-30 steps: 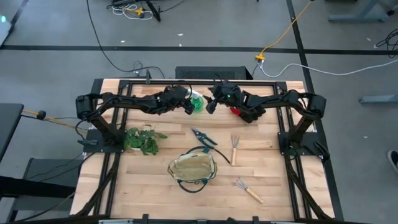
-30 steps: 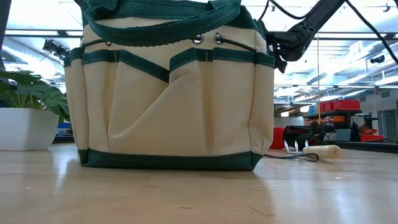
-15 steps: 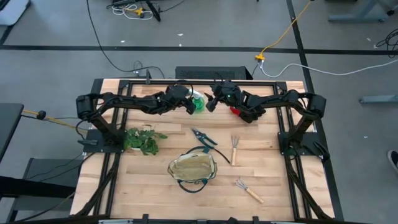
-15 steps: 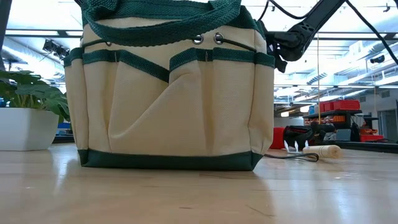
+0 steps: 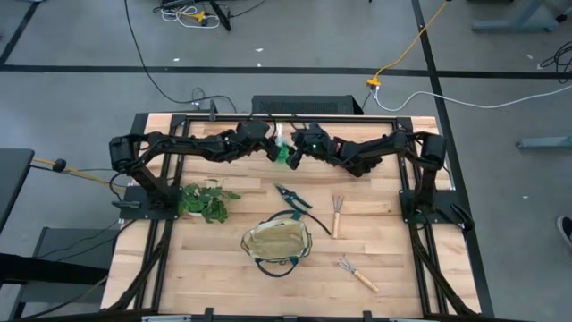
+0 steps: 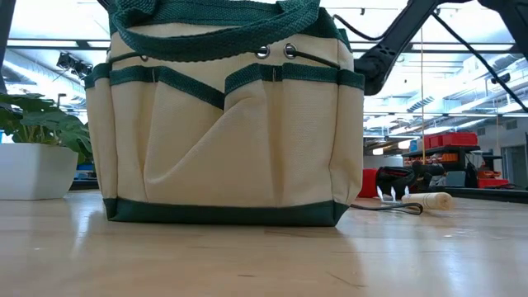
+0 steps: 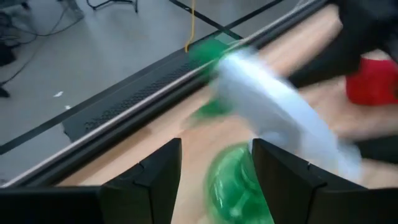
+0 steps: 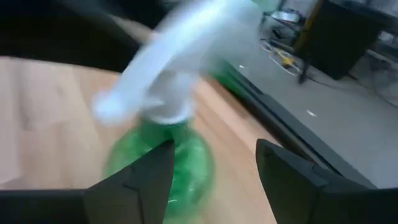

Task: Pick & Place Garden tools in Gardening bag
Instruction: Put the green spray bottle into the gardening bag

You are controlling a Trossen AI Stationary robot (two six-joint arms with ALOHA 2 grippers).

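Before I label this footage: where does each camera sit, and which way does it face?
High: overhead, straight down on table, both arms, bag.
Low: at tabletop height, facing the bag and room; an arm overhead.
Left wrist: past the left gripper at the spray bottle.
Right wrist: past the right gripper at the spray bottle.
Both wrist views share the bottle.

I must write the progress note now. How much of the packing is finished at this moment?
Nothing looks packed yet: seen from above, the bag shows no tool inside. In hand: the left claw and right claw both sit at the spray bottle near the table's far edge, fingers open around it. Left on the table: the shears, two rakes, and the gloves.
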